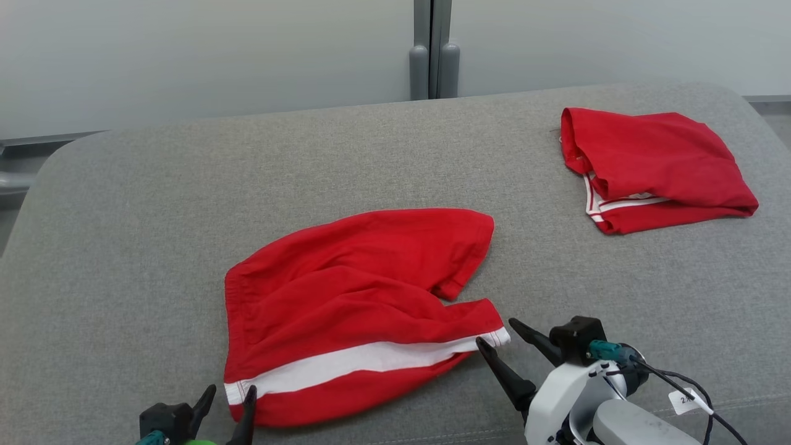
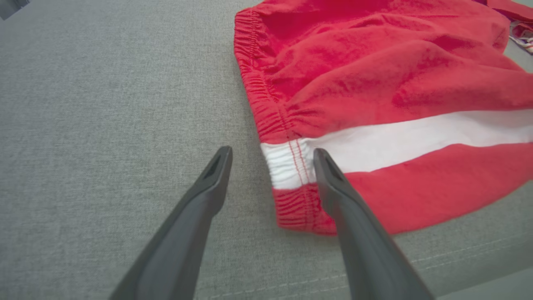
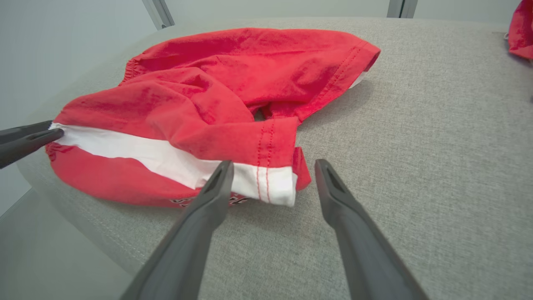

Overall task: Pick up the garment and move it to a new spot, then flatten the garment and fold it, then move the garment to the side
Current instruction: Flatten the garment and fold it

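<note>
Grey upholstered surface carrying rumpled red garment at near centre, long axis along white stripe left to right, waistband end between spread fingers of left gripper, hem end just beside spread right gripper, each arm nearest own end.

Garment: thin red cloth, matt, creased; white band same weave, waistband puckered, elastic-looking. Bench: grey coarse-woven fabric cover, matt, slightly fuzzy, stitched seam nr front edge. Jaws of left gripper & right gripper: dark smooth plastic, dull sheen. Right wrist shell: white glossy plastic.
</note>
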Controlling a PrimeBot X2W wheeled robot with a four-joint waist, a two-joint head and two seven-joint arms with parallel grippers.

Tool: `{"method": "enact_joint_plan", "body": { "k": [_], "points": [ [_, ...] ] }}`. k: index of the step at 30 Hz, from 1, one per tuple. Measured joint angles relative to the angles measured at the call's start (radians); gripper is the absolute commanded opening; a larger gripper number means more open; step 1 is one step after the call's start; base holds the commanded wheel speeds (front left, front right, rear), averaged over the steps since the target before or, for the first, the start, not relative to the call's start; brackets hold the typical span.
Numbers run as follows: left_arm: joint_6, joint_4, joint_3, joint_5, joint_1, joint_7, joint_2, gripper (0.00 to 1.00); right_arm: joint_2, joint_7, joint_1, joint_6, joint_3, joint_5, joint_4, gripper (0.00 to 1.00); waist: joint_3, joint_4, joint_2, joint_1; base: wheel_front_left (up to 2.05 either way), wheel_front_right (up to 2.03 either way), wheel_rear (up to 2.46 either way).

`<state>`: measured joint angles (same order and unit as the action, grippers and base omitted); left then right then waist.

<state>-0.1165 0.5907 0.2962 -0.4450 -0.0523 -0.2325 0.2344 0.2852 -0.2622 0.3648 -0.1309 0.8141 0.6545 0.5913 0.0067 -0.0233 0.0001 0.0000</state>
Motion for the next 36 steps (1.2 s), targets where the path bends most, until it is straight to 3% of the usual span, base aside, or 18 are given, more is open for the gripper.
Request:
{"method": "enact_joint_plan", "body": {
  "k": [1,2,3,4,5,6,7,8,9,17,23,29,36],
  "points": [
    [0.001,-0.004,0.002,0.000,0.000,0.005,0.000,0.89,0.001,0.000,-0.004,0.000,0.000,-0.002,-0.002,0.99,0.000,0.002,0.0000,0.0000,0.00,0.00,0.00],
    [0.001,-0.009,0.003,0.000,0.001,0.007,0.000,0.89,0.002,0.000,-0.008,0.000,0.000,-0.003,-0.004,0.75,-0.001,0.003,0.0000,0.0000,0.00,0.00,0.00],
    [0.001,-0.013,0.006,-0.002,0.002,0.014,0.000,0.80,0.002,0.001,-0.010,0.000,0.000,-0.003,-0.005,0.55,-0.002,0.005,0.0000,0.0000,0.00,0.00,0.00],
    [0.001,-0.018,0.009,-0.004,0.005,0.021,-0.001,0.59,0.002,0.002,-0.011,0.000,0.000,-0.003,-0.006,0.43,-0.003,0.006,0.0000,0.0000,0.00,0.00,0.00],
    [0.001,-0.024,0.012,-0.005,0.008,0.027,-0.003,0.45,0.002,0.005,-0.012,0.000,0.000,-0.004,-0.008,0.35,-0.004,0.007,0.0000,0.0000,0.00,0.00,0.00],
    [0.001,-0.026,0.017,-0.008,0.010,0.031,-0.005,0.30,0.003,0.006,-0.012,0.000,0.000,-0.004,-0.010,0.09,-0.005,0.008,0.0000,0.0000,0.00,0.00,0.00],
    [0.001,-0.026,0.022,-0.009,0.011,0.040,-0.005,0.30,0.002,0.007,-0.012,0.000,0.001,-0.004,-0.012,0.09,-0.006,0.008,0.0000,0.0000,0.00,0.00,0.00],
    [0.001,-0.026,0.022,-0.009,0.011,0.040,-0.005,0.07,0.002,0.007,-0.012,0.000,0.001,-0.004,-0.012,0.00,-0.006,0.008,0.0000,0.0000,0.00,0.00,0.00],
    [0.001,-0.027,0.023,-0.015,0.011,0.039,-0.008,0.00,0.002,0.010,-0.012,0.000,0.001,-0.005,-0.013,0.00,-0.006,0.008,0.0000,0.0000,0.00,0.00,0.00],
    [-0.004,-0.020,0.033,-0.038,0.011,0.037,-0.004,0.00,0.005,0.015,-0.013,0.000,0.002,-0.006,-0.022,0.00,-0.008,0.002,0.0000,0.0000,0.00,0.00,0.00],
    [-0.005,-0.089,0.026,-0.036,0.005,0.005,0.011,0.00,0.018,0.013,-0.012,0.000,-0.018,0.012,-0.065,0.00,-0.007,0.004,0.0000,0.0000,0.00,0.00,0.00],
    [-0.005,-0.194,0.019,-0.011,-0.040,-0.002,0.061,0.00,0.055,0.009,0.018,0.000,-0.045,0.042,-0.122,0.00,-0.001,0.008,0.0000,0.0000,0.00,0.00,0.00],
    [-0.008,-0.315,0.010,-0.020,-0.150,0.066,0.141,0.00,0.087,0.018,0.121,0.000,-0.045,0.108,-0.151,0.00,0.029,0.004,0.0000,0.0000,0.00,0.00,0.00]
  ]
}}
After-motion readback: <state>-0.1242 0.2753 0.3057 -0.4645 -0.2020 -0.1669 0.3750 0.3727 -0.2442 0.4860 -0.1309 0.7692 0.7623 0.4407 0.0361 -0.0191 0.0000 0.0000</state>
